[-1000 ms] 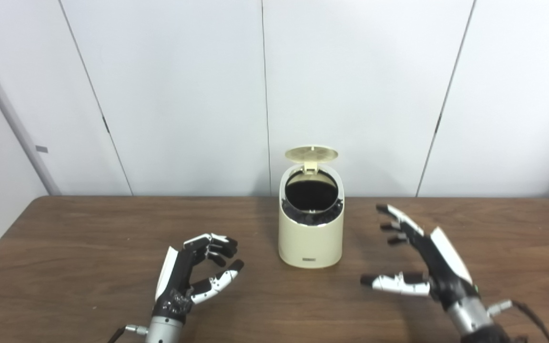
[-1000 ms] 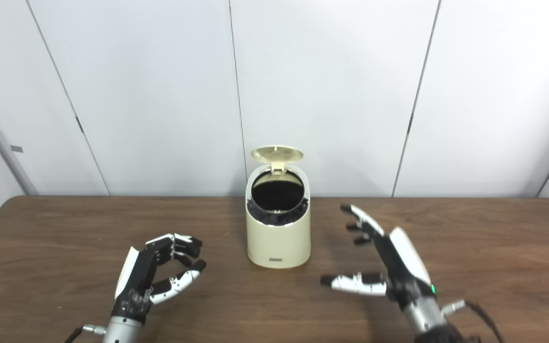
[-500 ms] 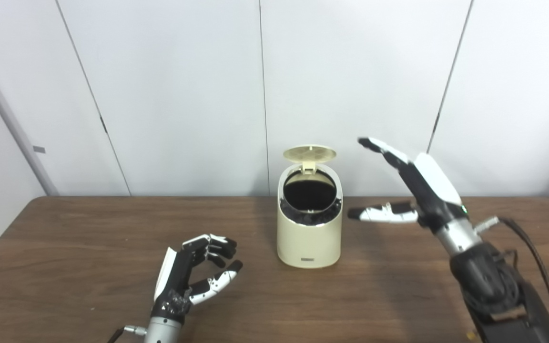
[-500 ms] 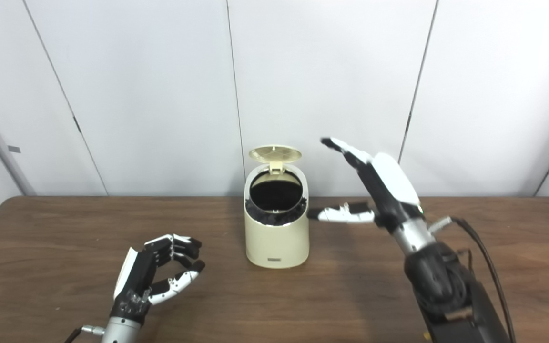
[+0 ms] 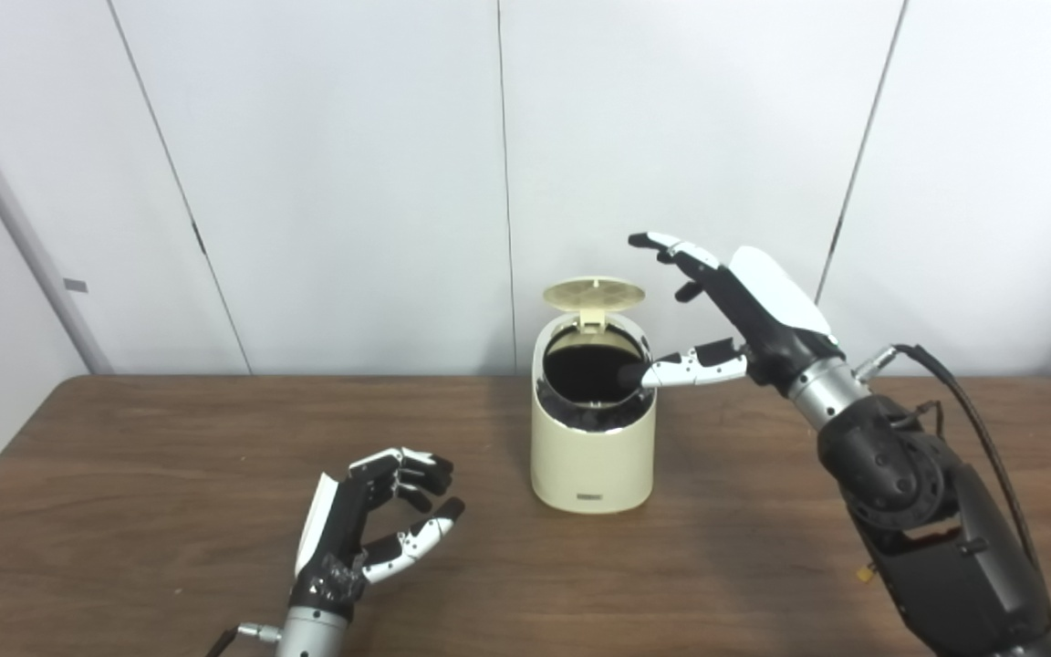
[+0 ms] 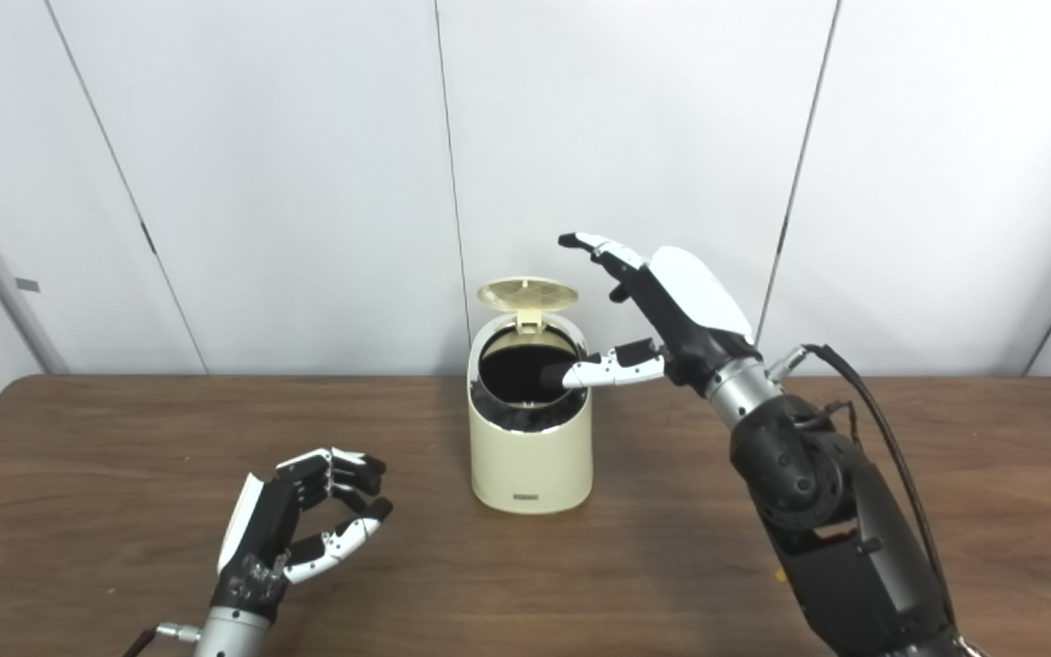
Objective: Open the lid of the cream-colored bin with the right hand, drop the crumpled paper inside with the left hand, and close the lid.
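I see the cream-colored bin (image 5: 592,456) standing near the middle of the table (image 5: 124,511), toward the far edge, with its lid (image 5: 594,293) tipped up at the back. The mouth is dark — I cannot tell what lies inside, and I see no crumpled paper anywhere on the table. My right robot hand (image 5: 744,310) is raised just right of the bin, released, fingers spread above the lid and its thumb tip at the rim. My left robot hand (image 5: 370,520) sits low near the front edge, left of the bin, fingers loosely curled on nothing — well apart from it.
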You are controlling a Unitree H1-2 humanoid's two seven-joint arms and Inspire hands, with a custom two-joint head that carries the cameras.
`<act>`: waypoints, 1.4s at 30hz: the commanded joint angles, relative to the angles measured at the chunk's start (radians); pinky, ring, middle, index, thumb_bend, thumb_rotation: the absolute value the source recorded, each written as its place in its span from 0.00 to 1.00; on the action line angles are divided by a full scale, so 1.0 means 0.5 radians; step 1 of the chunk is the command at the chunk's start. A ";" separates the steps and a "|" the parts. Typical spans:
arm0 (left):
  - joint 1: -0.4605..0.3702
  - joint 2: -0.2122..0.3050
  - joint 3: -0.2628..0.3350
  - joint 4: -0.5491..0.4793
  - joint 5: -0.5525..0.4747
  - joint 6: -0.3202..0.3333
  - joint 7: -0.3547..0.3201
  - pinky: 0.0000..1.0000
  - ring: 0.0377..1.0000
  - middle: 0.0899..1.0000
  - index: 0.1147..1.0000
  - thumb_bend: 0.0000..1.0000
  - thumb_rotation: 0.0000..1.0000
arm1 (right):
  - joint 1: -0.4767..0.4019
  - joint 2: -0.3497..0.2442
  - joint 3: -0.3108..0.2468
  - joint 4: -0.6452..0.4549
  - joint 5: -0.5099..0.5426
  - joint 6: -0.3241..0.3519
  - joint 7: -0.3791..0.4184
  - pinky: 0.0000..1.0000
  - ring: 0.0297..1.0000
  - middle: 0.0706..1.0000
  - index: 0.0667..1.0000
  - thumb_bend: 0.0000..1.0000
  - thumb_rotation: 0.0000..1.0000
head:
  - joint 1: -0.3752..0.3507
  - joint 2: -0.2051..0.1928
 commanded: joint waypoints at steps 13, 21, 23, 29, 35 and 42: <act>0.010 -0.035 -0.017 -0.008 0.023 -0.017 0.012 0.47 0.55 0.59 0.43 0.50 0.06 | -0.200 -0.040 0.100 -0.031 -0.136 -0.001 0.106 0.97 1.00 0.88 0.86 0.73 0.53 | 0.014 0.017; 0.006 -0.034 -0.017 -0.006 0.045 -0.016 0.020 0.47 0.55 0.60 0.43 0.50 0.06 | -0.167 -0.065 0.122 -0.120 -0.181 -0.052 0.141 0.93 1.00 0.86 0.84 0.72 0.49 | 0.018 0.025; 0.007 -0.036 -0.017 -0.010 0.046 -0.013 0.020 0.47 0.55 0.60 0.43 0.50 0.06 | -0.157 -0.072 0.128 -0.154 -0.188 -0.054 0.151 0.92 1.00 0.85 0.84 0.73 0.48 | 0.020 0.029; 0.008 -0.040 -0.014 -0.021 0.025 -0.004 0.013 0.47 0.55 0.60 0.43 0.50 0.06 | -0.127 -0.100 0.156 -0.229 -0.229 -0.064 0.174 0.94 1.00 0.84 0.83 0.73 0.49 | 0.021 0.038; 0.008 -0.036 -0.016 -0.023 0.033 -0.001 0.013 0.47 0.55 0.60 0.43 0.50 0.06 | -0.069 -0.108 0.139 -0.271 -0.191 -0.124 0.190 0.93 0.96 0.75 0.75 0.73 0.48 | 0.025 0.047; 0.013 -0.039 -0.021 -0.028 0.051 0.009 0.018 0.47 0.54 0.60 0.43 0.50 0.06 | -0.013 -0.100 0.132 -0.321 -0.173 -0.104 0.239 0.94 0.93 0.73 0.73 0.72 0.47 | 0.027 0.058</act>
